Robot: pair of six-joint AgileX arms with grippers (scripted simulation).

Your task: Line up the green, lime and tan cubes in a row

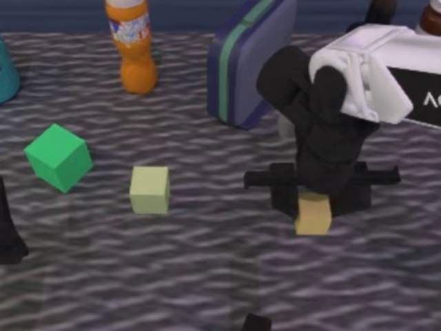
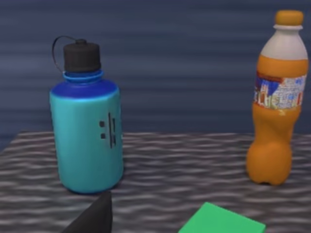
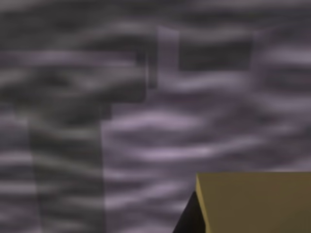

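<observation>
Right gripper (image 1: 315,200) clamped on small matte tan cube (image 1: 313,214), right of pale lime cube (image 1: 149,189); left gripper's state: cannot tell.

The right arm was reached down over the table's right half, its right gripper (image 1: 313,207) pointed downward. The left arm was seen only at the left edge, low.

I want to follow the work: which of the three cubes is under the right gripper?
The tan cube, the smallest, sits under the right gripper. The green cube and lime cube stand apart toward the left.
</observation>
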